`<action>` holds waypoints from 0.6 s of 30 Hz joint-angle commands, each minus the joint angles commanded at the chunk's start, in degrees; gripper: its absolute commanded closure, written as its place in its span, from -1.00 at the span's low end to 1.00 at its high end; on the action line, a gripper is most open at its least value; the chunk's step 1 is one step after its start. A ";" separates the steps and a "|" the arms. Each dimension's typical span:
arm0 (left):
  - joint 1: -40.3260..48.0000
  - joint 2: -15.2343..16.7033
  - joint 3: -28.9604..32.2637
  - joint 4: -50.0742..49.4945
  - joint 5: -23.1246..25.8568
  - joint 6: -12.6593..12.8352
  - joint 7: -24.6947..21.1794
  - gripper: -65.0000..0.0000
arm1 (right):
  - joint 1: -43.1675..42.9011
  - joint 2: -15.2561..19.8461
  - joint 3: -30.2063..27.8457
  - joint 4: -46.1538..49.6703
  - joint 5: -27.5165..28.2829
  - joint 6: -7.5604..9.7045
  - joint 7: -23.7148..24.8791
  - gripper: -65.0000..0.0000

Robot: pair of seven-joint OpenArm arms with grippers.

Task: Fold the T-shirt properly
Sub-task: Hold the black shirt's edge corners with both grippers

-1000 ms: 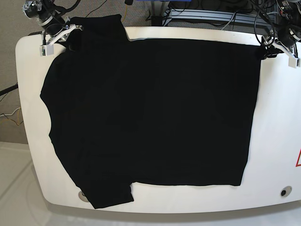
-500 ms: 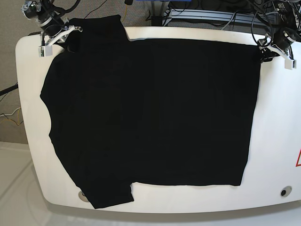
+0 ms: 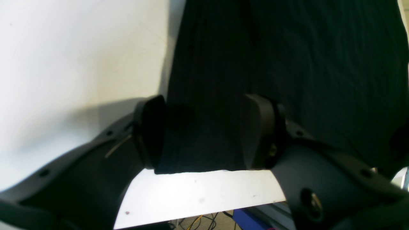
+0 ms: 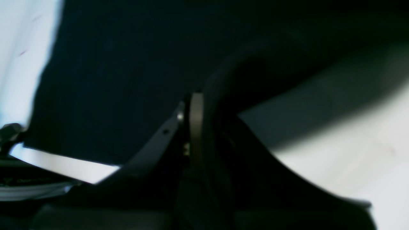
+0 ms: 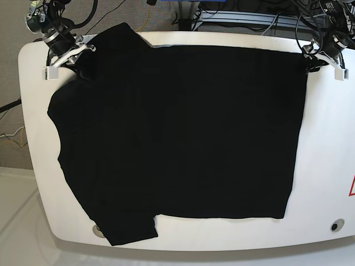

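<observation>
The black T-shirt (image 5: 177,138) lies spread flat across the white tabletop (image 5: 327,166), covering most of it. Its hem runs down the base view's right side, and one sleeve hangs a little over the near edge at the lower left. The other sleeve, at the far left corner, is slightly drawn up and rumpled.

The left claw (image 3: 204,131) sits at the shirt's far hem corner, on the base view's right (image 5: 321,58). In the left wrist view its two dark fingers (image 3: 258,131) are spread apart, with the corner of the cloth lying between them on the tabletop (image 3: 198,195); the cloth is not pinched.

The right claw (image 5: 66,55) is at the far sleeve, on the base view's left. The right wrist view is dark and blurred, but the fingers (image 4: 195,127) look pressed together with a fold of the T-shirt (image 4: 111,80) rising into them.
</observation>
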 joint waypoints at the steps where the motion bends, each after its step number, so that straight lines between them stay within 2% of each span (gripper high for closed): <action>1: 0.00 0.00 0.00 0.00 0.00 0.00 0.00 -0.07 | 0.18 0.00 0.00 0.00 -0.09 0.00 0.00 0.93; 9: 0.00 0.09 0.09 -0.09 0.18 0.35 -0.09 -0.08 | 0.00 -0.18 -0.09 -0.09 -0.09 0.00 0.00 0.93; 14: -1.14 1.67 0.18 -0.18 0.44 0.44 -0.18 -0.08 | -0.18 -0.18 0.18 -0.09 -0.09 0.00 0.00 0.93; 18: -1.67 1.85 0.53 -0.44 0.53 2.29 -0.18 -0.09 | -0.26 -0.18 0.18 -0.09 -0.09 0.00 0.00 0.93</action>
